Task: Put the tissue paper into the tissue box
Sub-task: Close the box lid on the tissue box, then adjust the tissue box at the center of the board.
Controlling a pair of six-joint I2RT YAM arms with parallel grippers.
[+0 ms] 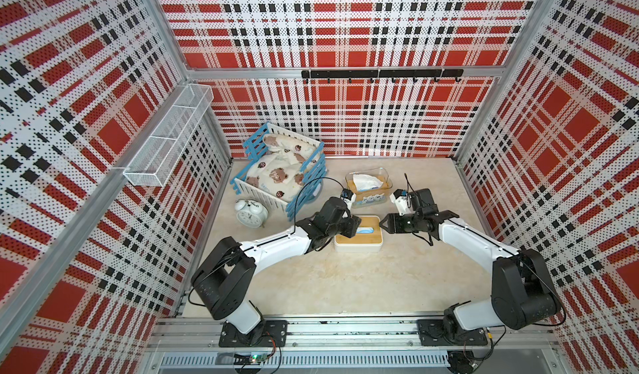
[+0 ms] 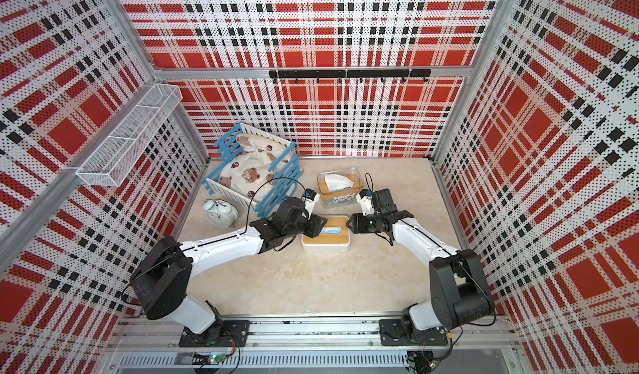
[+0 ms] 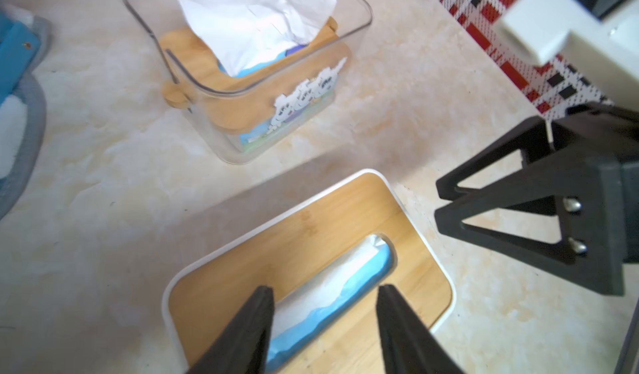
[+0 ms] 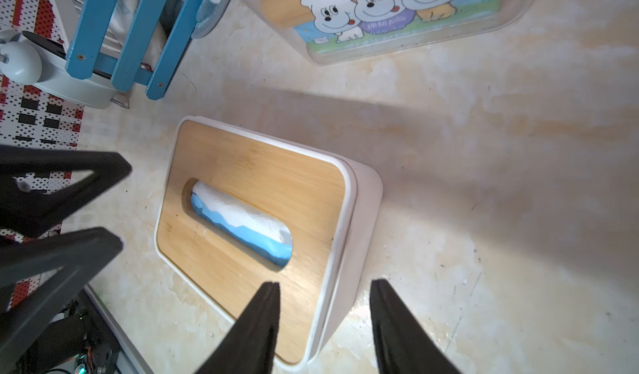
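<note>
Inside tissue box (image 4: pixel 363 216), tissue paper (image 4: pixel 238 222) seemingly lengthwise.

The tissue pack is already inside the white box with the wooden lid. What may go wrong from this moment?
1. The left hand is open above the wooden lid, its fingertips on either side of the tissue paper. Going down may strike wood instead of reaching it.
2. The right hand is open astride the edge of the white box, not gripping it. A pull on the tissue might lift or slide the box.
</note>
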